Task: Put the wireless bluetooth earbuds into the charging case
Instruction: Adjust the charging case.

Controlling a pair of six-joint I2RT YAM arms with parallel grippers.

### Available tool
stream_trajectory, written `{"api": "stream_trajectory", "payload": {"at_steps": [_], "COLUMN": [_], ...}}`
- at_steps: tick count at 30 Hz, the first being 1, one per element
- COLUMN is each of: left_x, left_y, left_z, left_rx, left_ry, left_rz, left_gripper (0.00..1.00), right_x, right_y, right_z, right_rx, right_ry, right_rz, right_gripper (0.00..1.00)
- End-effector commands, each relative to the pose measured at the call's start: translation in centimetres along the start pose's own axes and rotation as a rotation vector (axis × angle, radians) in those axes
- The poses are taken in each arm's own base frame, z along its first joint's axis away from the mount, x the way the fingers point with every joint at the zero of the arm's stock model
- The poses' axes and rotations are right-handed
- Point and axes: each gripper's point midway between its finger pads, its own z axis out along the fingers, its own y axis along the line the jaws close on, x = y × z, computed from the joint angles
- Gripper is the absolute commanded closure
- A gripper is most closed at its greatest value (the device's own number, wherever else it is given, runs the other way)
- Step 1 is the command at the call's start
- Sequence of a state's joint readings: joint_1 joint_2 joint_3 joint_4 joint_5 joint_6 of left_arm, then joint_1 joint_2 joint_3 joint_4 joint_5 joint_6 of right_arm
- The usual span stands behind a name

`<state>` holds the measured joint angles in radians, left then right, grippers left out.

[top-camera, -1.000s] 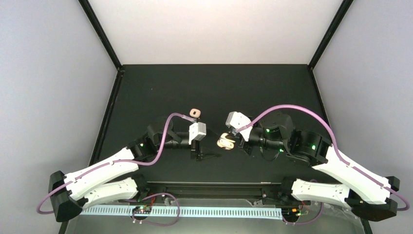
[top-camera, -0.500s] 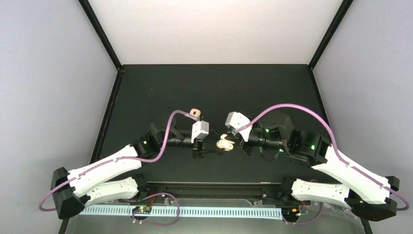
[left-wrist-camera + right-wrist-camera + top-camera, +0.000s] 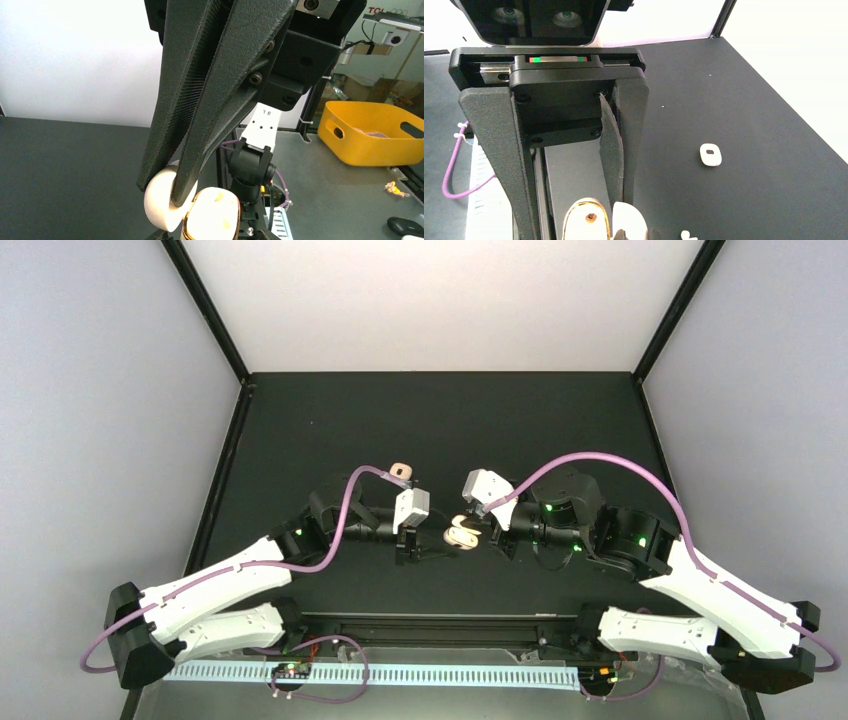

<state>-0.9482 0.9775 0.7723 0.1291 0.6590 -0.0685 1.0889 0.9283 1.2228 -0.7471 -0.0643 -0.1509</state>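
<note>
An open cream charging case (image 3: 463, 532) with a gold rim is held above the dark table between both arms. My right gripper (image 3: 491, 538) is shut on its base (image 3: 586, 222), which sits between the fingers (image 3: 616, 150) at the bottom edge of the right wrist view. My left gripper (image 3: 162, 192) has one finger on each side of the raised lid (image 3: 157, 202) and pinches it. The base (image 3: 212, 215) shows two empty earbud holes. The earbuds are out of view.
A small cream piece with a hole lies on the table behind my left wrist and also shows in the right wrist view. A yellow bin (image 3: 370, 132) stands off the table. The table (image 3: 520, 430) has black frame posts at its back corners.
My left arm has moved right to the case and its jaws have narrowed onto the lid. The right arm and the case have barely shifted.
</note>
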Motion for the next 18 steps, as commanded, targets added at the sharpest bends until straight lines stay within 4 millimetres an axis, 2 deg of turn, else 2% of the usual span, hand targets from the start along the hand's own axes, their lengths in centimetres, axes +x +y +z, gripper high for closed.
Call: {"api": "stream_trajectory", "payload": {"at_steps": [1, 4, 10, 18], "left_x": [-2.81, -2.84, -2.58, -2.28], "left_y": [-0.49, -0.54, -0.46, -0.48], "left_z": [-0.08, -0.04, 0.07, 0.21], "left_rx": [0.026, 0.030, 0.032, 0.040], "left_ry": [-0.063, -0.065, -0.059, -0.050], "left_rz": [0.038, 0.036, 0.033, 0.026], "left_gripper": [0.52, 0.53, 0.63, 0.73], "right_x": [-1.14, -1.20, -1.17, -1.19], "right_y": [0.28, 0.27, 0.31, 0.30], "right_z": [-0.38, -0.37, -0.33, -0.38], "right_rx": [-0.014, -0.014, -0.016, -0.015], "right_ry": [-0.037, -0.039, -0.038, -0.040], "right_rz": [0.006, 0.006, 0.005, 0.004], "right_gripper": [0.99, 0.99, 0.99, 0.99]}}
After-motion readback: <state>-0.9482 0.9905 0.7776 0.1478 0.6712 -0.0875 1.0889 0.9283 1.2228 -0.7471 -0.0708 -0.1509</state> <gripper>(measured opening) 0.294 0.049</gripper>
